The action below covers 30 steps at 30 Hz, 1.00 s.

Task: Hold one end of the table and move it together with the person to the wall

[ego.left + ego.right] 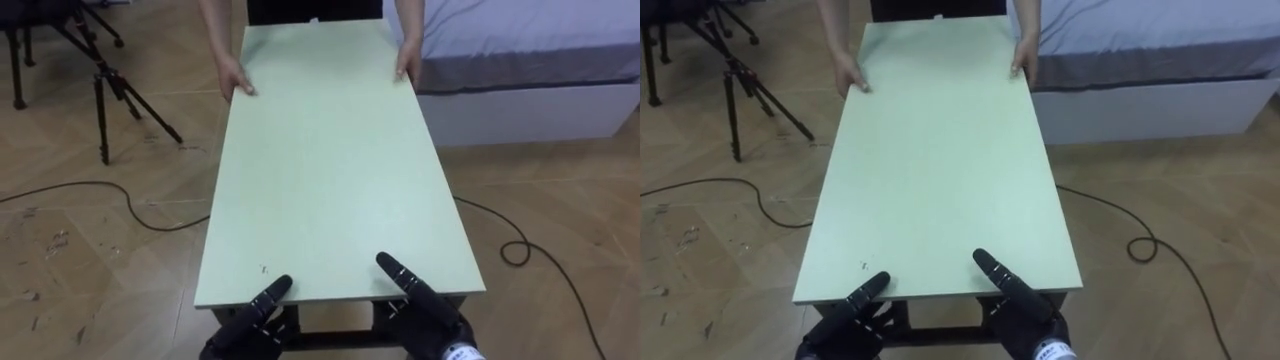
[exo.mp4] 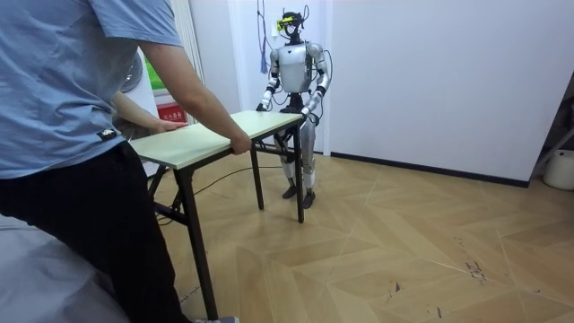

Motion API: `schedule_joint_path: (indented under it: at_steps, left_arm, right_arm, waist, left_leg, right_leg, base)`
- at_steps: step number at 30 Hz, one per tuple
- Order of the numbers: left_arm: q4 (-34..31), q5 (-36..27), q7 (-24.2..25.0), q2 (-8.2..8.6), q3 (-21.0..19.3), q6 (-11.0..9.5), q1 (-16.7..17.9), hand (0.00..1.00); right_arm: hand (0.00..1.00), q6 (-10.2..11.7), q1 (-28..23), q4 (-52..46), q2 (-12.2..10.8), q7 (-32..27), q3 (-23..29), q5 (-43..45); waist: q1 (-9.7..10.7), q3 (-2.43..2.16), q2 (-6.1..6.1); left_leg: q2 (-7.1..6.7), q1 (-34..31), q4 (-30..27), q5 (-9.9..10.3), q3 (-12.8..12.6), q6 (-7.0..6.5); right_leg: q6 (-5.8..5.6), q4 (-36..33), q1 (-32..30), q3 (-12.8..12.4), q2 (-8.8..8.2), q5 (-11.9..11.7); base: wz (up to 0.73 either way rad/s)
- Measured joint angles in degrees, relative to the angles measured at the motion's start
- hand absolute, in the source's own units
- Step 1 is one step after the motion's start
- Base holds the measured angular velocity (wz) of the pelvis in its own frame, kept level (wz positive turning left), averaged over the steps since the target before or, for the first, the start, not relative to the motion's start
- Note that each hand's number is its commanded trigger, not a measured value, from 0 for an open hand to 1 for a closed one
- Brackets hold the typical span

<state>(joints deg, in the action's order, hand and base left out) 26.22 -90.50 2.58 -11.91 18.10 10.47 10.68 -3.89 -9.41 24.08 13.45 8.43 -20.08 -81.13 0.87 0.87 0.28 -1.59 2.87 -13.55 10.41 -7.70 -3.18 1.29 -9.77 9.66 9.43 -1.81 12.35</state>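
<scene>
At 12 o'clock a person [image 1: 236,76] grips the pale green table [image 1: 330,160]. At 6 we see the left hand [image 1: 250,325] and right hand [image 1: 430,315], thumbs on top; we cannot tell their grip underneath. Carrying seems barely begun.

Head of the person [image 2: 72,108] beyond top edge

Pale green table [image 1: 330,150], brown herringbone floor [image 1: 90,260].

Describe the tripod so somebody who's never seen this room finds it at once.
Start at the pale green table between the person and the robot. Off its long edge on the robot's left, opposite the bed, stands the tripod. Its thin black splayed legs stand upright, unlike the cable lying flat nearby.
</scene>
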Motion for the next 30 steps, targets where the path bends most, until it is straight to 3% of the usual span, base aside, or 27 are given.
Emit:
schedule_joint_path:
  at_steps: [7, 8, 9, 10, 15, 30]
  left_arm:
    - [-2.8, -2.5, -3.7, 1.05, -1.5, 0.5, 0.0, 0.03]
    - [-3.4, -2.8, -4.5, 1.05, -1.6, 0.5, 0.1, 0.41]
    - [-4.5, -3.5, -5.7, 1.05, -1.7, 0.5, 0.2, 0.56]
    - [-5.5, -3.9, -6.7, 1.05, -1.9, 0.5, 0.3, 1.0]
    - [-8.3, -4.4, -9.6, 1.05, -2.3, 0.5, 0.9, 1.0]
    - [-12.7, -3.8, -10.6, 1.22, -2.5, 0.5, 2.5, 1.0]
  right_arm:
    - [0.0, -0.9, -0.2, -0.1, -0.7, -0.1, 1.9, 0.0]
    - [0.71, -1.0, -0.2, -0.2, -0.7, -0.2, 2.1, 0.0]
    - [0.93, -1.2, -0.2, -0.3, -0.9, -0.2, 2.6, 0.0]
    - [1.0, -1.2, -0.3, -0.3, -1.2, -0.2, 2.9, 0.0]
    - [1.0, -1.2, -0.2, -0.3, -1.8, -0.8, 3.4, 0.0]
    - [1.0, -1.0, -0.4, -1.9, -2.7, -4.1, 4.3, 0.6]
  waist:
    - [-1.1, 0.08, -0.14]
    - [-1.2, 0.09, -0.16]
    - [-1.3, 0.09, -0.17]
    - [-1.4, 0.11, -0.2]
    - [-1.4, 0.12, -0.21]
    - [-2.6, 0.01, -0.46]
  left_leg:
    - [0.11, -0.8, -0.3, -0.1, 0.0, 0.03]
    - [0.13, -0.9, -0.3, -0.1, 0.0, 0.05]
    - [0.19, -1.2, -0.5, -0.1, 0.0, 0.05]
    - [0.26, -1.5, -0.7, -0.1, 0.0, 0.07]
    - [0.36, -1.7, -0.9, -0.1, 0.1, 0.08]
    - [0.33, -1.6, -0.9, -0.1, 0.1, 0.1]
  right_leg:
    - [0.12, 0.0, -0.9, 0.0, 0.02, -0.1]
    - [0.15, -0.1, -1.0, 0.0, 0.03, -0.1]
    - [0.22, -0.1, -1.3, 0.0, 0.06, -0.2]
    - [0.27, -0.1, -1.6, 0.0, 0.13, -0.3]
    - [0.31, -0.1, -1.6, 0.0, 0.25, -0.3]
    - [0.35, -0.1, -1.5, 0.0, 0.27, -0.3]
  base:
    - [0.0]
    - [0.0]
    - [0.0]
    - [0.0]
    - [0.0]
    - [0.0]
